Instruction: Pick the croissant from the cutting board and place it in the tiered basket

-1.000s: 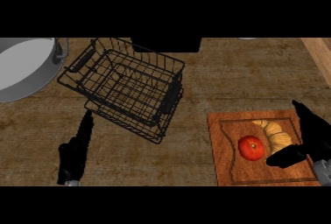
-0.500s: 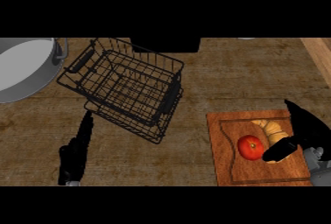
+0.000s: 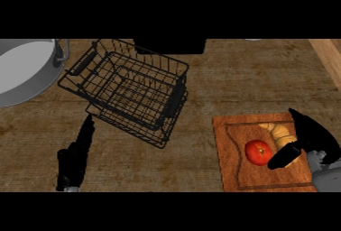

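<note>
- The croissant point(image 3: 279, 132) lies on the board point(image 3: 233, 171) at the lower right, just beside a tomato point(image 3: 258, 152).
- The right hand point(image 3: 311, 137) is over it, fingers partly curled, holding nothing yet.
- The left hand point(image 3: 75, 158) rests at the lower left, fingers straight.
- This looks like the grabbing step.
- Next, close on the croissant, then lift it to the basket point(image 3: 130, 90) at the upper left.

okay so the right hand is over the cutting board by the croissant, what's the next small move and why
Probably curl the right hand around the croissant. The fingers sit on one side and the thumb on the other, not yet shut on it. The croissant lies on the cutting board beside the tomato, so keep the thumb off that. The basket comes after.
</note>
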